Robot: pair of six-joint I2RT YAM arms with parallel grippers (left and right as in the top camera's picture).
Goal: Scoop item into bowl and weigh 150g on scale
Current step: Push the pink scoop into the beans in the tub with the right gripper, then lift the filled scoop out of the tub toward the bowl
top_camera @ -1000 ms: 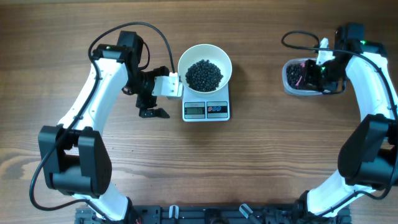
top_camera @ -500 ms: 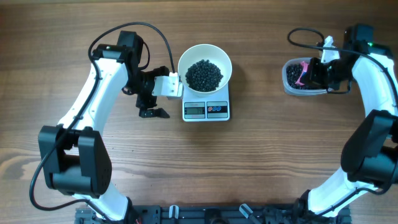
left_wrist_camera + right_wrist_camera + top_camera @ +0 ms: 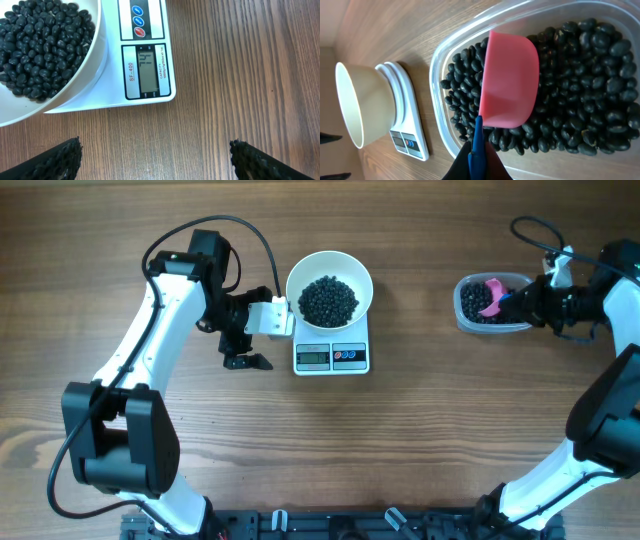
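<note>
Beans [image 3: 40,45] heap the bowl [image 3: 96,60] on the scale [image 3: 150,92], upper left. The left gripper [image 3: 155,155] is spread wide. The right gripper [image 3: 479,165], cut off at the bottom, pinches the scoop [image 3: 510,80] handle.

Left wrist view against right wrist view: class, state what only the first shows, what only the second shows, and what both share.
Only left wrist: the display close enough to read, and the open left gripper at the lower corners. Only right wrist: the pink scoop in the clear tub of beans, its blue handle in the shut right gripper. Both: the white bowl on the scale, on the wooden table.
</note>
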